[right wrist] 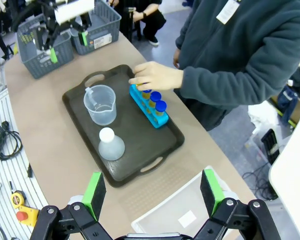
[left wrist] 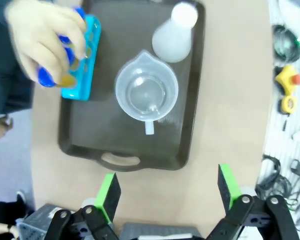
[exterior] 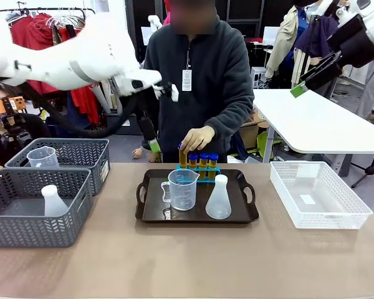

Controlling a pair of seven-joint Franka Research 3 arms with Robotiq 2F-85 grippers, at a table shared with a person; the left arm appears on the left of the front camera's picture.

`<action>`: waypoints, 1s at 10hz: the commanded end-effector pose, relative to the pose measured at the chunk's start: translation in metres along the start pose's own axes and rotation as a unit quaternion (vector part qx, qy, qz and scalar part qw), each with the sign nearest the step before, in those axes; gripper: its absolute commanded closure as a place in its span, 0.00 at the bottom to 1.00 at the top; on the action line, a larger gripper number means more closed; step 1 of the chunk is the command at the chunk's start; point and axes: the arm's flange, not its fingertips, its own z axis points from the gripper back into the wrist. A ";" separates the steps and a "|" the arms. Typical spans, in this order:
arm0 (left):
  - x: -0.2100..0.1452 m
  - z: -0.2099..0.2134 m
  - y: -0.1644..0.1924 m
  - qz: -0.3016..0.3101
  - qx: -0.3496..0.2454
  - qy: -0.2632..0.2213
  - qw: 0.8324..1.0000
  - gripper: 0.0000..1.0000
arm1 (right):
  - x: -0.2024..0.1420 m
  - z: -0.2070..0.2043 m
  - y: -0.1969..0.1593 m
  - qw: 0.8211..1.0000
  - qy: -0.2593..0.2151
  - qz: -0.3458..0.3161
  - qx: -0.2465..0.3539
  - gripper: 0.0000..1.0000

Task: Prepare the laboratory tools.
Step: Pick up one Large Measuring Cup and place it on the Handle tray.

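Leftmost, the left gripper [exterior: 156,124] hangs above the table with its green-padded fingers spread apart, holding nothing. On the dark tray [exterior: 151,215], the clear handled beaker [exterior: 182,189] stands at nine o'clock of the translucent white flask [exterior: 219,198]. At the tray's twelve o'clock, yellow blue-capped tubes [exterior: 202,163] sit in a blue rack [exterior: 199,171]; the person's hand [exterior: 197,138] pinches the leftmost. High right, the right gripper [right wrist: 152,190] spreads empty.

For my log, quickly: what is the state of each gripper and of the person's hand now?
Left gripper: open, empty.
Right gripper: open, empty.
Person's hand: on a yellow tube at the blue rack.
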 end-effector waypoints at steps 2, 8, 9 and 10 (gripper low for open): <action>-0.023 0.051 0.013 -0.011 0.020 -0.065 0.998 0.00 | 0.000 0.001 0.000 1.000 -0.004 0.001 0.002 0.00; -0.025 0.143 0.025 -0.034 0.097 -0.143 0.984 0.00 | 0.000 0.001 0.000 1.000 -0.004 0.001 0.002 0.00; -0.025 0.151 0.019 -0.035 0.100 -0.144 0.984 0.00 | 0.000 0.001 0.000 1.000 -0.004 0.001 0.002 0.00; -0.028 0.157 0.015 -0.041 0.099 -0.148 0.983 0.00 | 0.000 0.001 0.000 1.000 -0.004 0.001 0.002 0.00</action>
